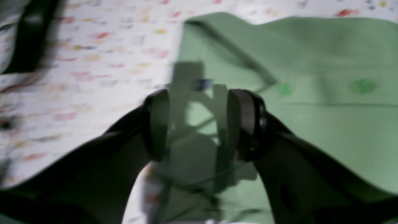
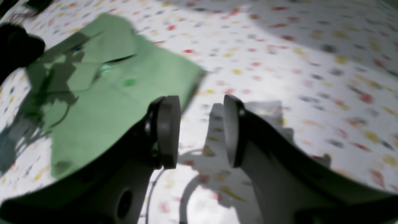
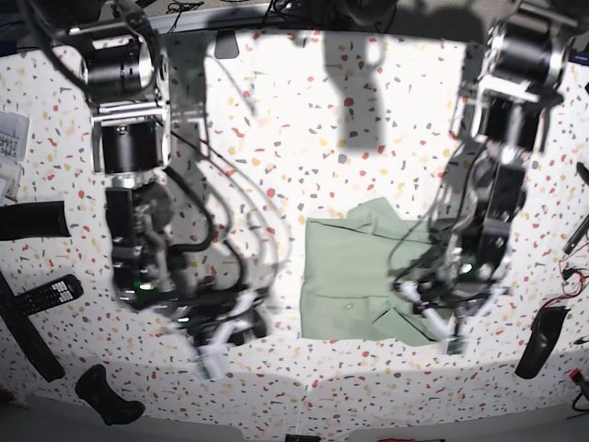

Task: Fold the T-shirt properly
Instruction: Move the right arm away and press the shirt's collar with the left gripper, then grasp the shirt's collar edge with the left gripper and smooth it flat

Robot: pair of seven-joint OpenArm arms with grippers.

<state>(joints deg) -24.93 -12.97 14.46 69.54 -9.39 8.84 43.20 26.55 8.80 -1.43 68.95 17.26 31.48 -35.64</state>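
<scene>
The pale green T-shirt (image 3: 354, 276) lies folded into a rough rectangle in the middle of the speckled table, collar and buttons facing up. My left gripper (image 1: 199, 124) hovers open over the shirt's collar-side edge, near the small dark blue label (image 1: 202, 83), with nothing between its fingers. In the base view that left gripper (image 3: 434, 315) is at the shirt's right lower corner. My right gripper (image 2: 200, 130) is open over bare table, with the T-shirt (image 2: 108, 93) off to its left. The base view puts the right gripper (image 3: 225, 343) well to the left of the cloth.
Black remote controls (image 3: 46, 296) and another dark object (image 3: 32, 221) lie along the table's left side, with papers (image 3: 9, 138) behind them. A black object (image 3: 538, 343) and cables sit at the right edge. The table's front edge (image 3: 294, 391) runs just below the shirt.
</scene>
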